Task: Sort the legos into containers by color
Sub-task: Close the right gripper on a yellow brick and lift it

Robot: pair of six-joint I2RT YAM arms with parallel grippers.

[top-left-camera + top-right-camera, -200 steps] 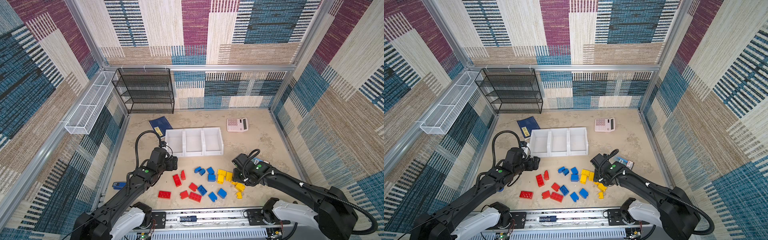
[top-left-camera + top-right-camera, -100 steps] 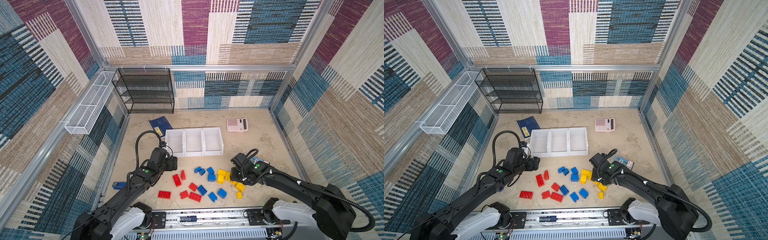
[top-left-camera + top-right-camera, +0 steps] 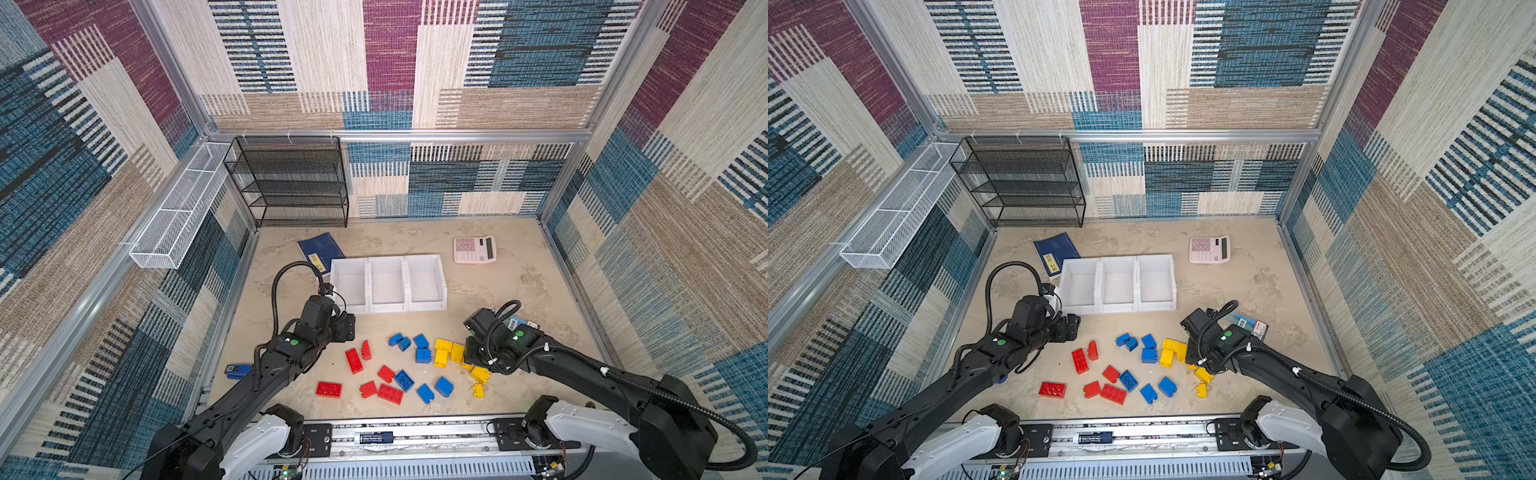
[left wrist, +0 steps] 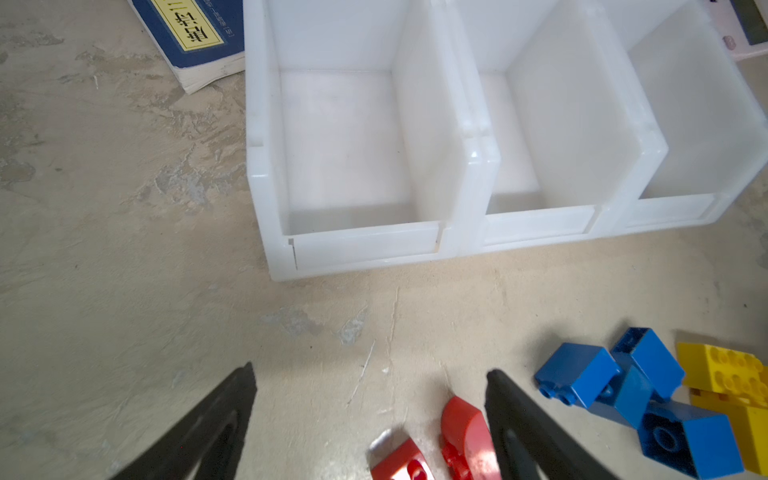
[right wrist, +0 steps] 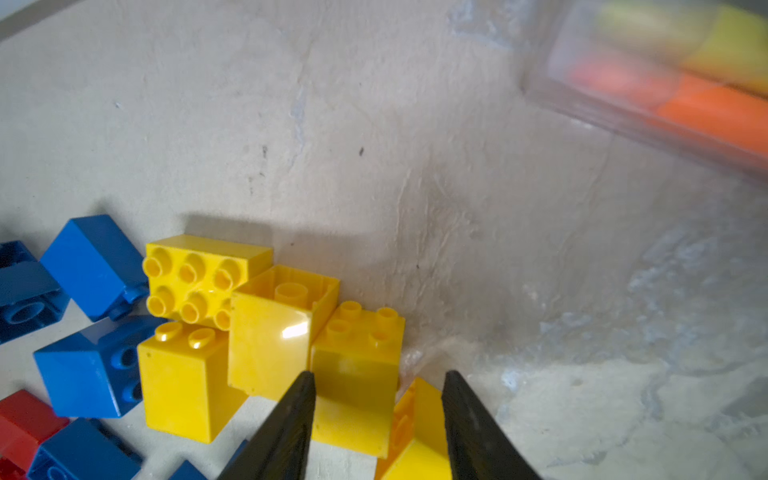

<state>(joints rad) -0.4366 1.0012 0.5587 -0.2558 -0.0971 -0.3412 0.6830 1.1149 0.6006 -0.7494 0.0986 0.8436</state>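
Legos [image 3: 404, 380] lie loose on the counter [image 3: 498, 291] in front of three empty containers [image 3: 386, 308]. The left gripper [image 4: 370, 368] hangs wide open, nothing in it, by two red bricks [image 4: 465, 432]; the right gripper [image 5: 379, 372] straddles a tilted yellow brick [image 5: 419, 424] w/ jaws part-closed, can't tell if pinched. Risk: brick sits skewed against yellow neighbours [image 5: 270, 340], so a squeeze may twist it out or drag them; its base is cut off in wrist view & the arm [image 3: 582, 365] mostly hides it from above.

walls [image 3: 390, 62]: patchwork woven blue, maroon, beige | floor [image 3: 519, 286]: mottled beige | black mesh rack [image 3: 291, 183]: back-left corner
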